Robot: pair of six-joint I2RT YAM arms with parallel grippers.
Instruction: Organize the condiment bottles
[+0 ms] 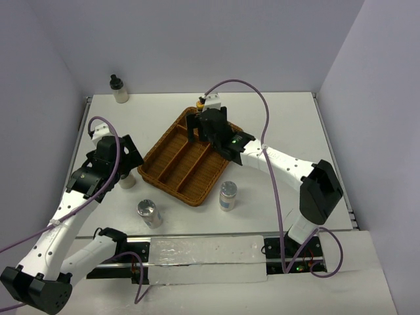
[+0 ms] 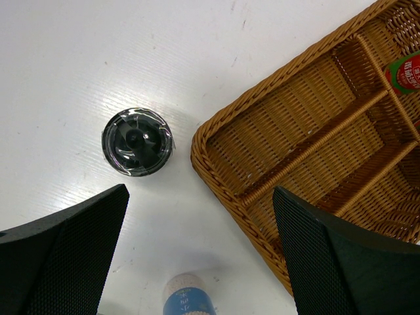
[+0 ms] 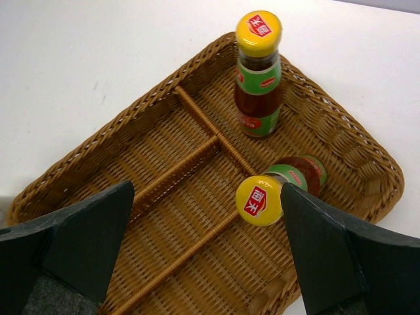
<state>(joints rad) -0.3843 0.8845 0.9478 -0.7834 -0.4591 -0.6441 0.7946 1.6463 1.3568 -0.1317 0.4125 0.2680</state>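
Two red sauce bottles with yellow caps are in the far-end compartment of the wicker tray (image 3: 164,131), one standing at the back (image 3: 258,72), one lying nearer (image 3: 262,200). My right gripper (image 3: 207,190) (image 1: 201,131) hovers open over the tray, its right finger just beside the nearer bottle's cap, holding nothing. My left gripper (image 2: 200,190) (image 1: 125,161) hangs open and holds nothing above the table left of the tray (image 2: 295,151). A black-capped cream bottle (image 2: 137,142) stands below it and a blue-labelled shaker (image 2: 189,298) nearer. A second shaker (image 1: 227,195) stands by the tray's near corner.
Another cream bottle with a black cap (image 1: 119,90) stands at the table's far left corner. The first shaker (image 1: 149,213) is near the front edge. The tray (image 1: 177,164) lies diagonally at the table's middle. Purple cables loop over both arms.
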